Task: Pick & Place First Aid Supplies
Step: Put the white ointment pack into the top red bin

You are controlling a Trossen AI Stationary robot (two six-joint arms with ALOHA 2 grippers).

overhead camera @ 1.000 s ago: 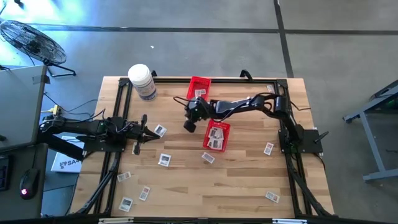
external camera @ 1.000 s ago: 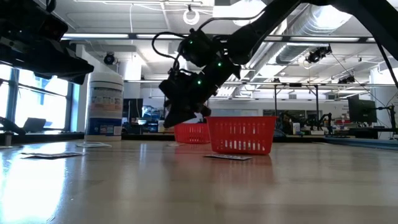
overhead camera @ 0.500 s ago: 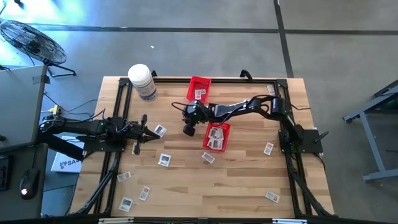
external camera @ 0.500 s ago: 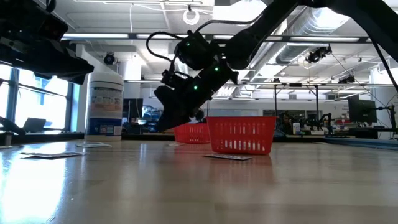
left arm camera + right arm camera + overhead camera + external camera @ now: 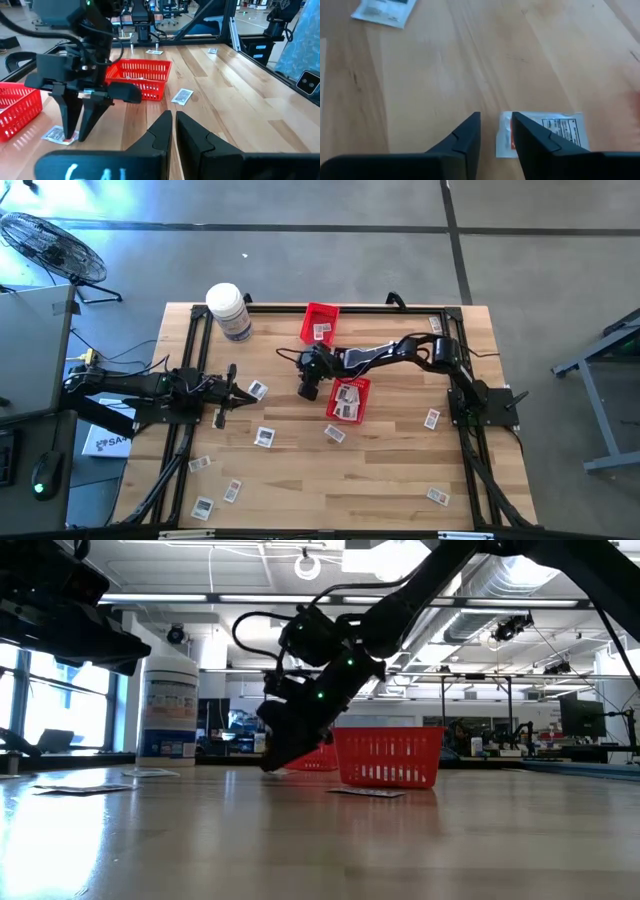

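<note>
Table (image 5: 400, 470): wooden top, both arms over it. Right arm reaches in from 3 o'clock toward centre; left arm parked at 9 o'clock, out of the work zone, so it doesn't crowd the pick.

White jar (image 5: 229, 311) stands upright at 11 o'clock, well apart from the action, not part of this job.

Two red baskets: far basket (image 5: 320, 322) at 12 o'clock, near basket (image 5: 348, 399) just past centre toward 3. Both already hold packets, so they read as the drop targets. Right arm works between them, which keeps carries short.

Right gripper (image 5: 307, 387): tips pointed down at the table, just beside the near basket on its 9 o'clock side. Fingers slightly spread, holding nothing; wrist view shows packet (image 5: 542, 134) lying flat on the wood, one edge by a finger. Looks like lining up a pinch on that edge, since a flat packet offers no other purchase.

Left gripper (image 5: 173, 131): fingers pressed together, empty, idle.

Loose packets (image 5: 264, 437) scattered mostly from 6 to 9 o'clock, a few toward 3 to 5. Most still unsorted.
</note>
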